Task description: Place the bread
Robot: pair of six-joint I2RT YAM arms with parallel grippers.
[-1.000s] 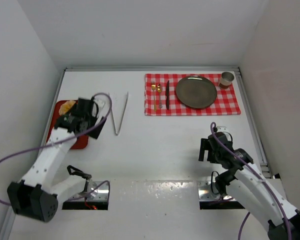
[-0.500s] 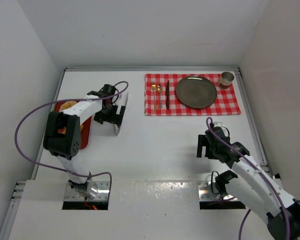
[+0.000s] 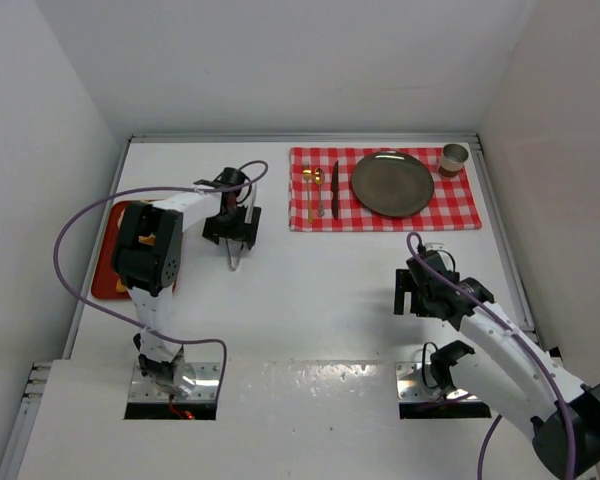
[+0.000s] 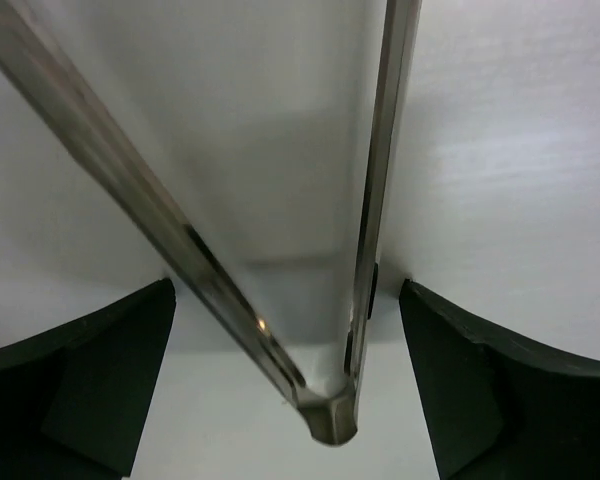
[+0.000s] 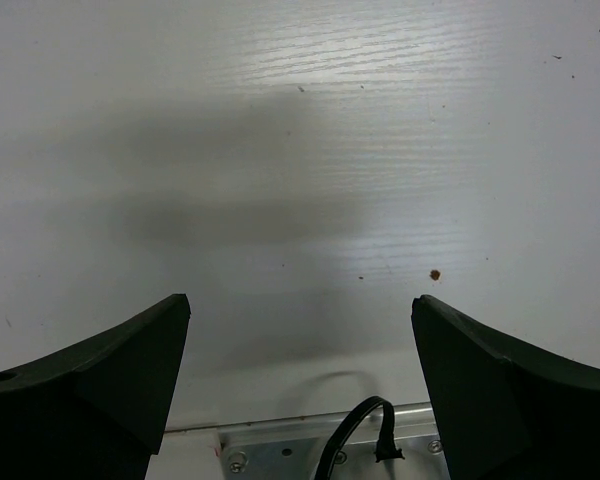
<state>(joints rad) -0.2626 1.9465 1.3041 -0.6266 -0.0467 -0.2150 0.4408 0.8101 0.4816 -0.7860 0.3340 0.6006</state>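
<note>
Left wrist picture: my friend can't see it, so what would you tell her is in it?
Shiny metal tongs lie on a white table, with their joined end nearest the camera and their two arms spreading away. The left gripper is open, with one dark finger on each side of that joined end.

White left arm stretched forward, black two-finger left gripper (image 3: 232, 230) pointing down with jaws wide apart; white right arm folded near base, black right gripper (image 3: 412, 293) likewise spread.
</note>
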